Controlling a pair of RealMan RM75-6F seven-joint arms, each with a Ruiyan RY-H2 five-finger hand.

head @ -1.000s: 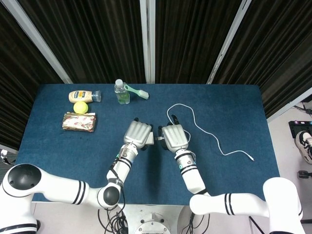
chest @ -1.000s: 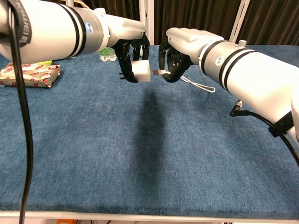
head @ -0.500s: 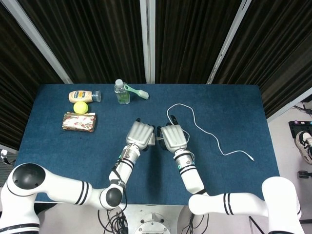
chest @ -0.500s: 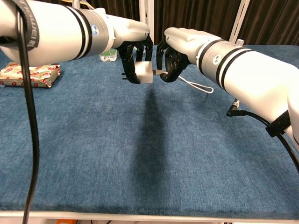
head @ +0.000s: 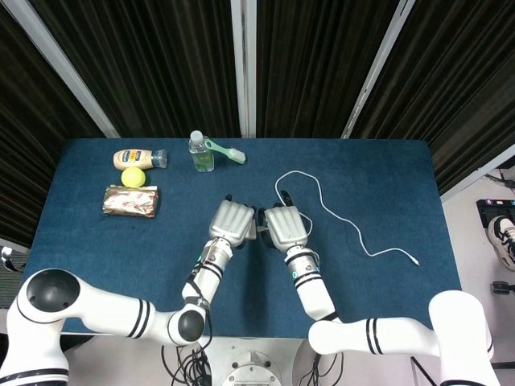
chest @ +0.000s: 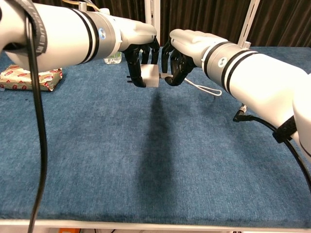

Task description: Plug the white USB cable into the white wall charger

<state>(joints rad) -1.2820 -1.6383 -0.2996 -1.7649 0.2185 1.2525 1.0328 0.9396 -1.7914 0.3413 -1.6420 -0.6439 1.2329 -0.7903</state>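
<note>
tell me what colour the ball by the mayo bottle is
Yellow-green; the ball shows best in the head view.

**Where things lie on our table**

At the far left we see a bottle behind a ball, with a packet nearest us. A sanitiser bottle stands right of these, a brush beside it.
</note>
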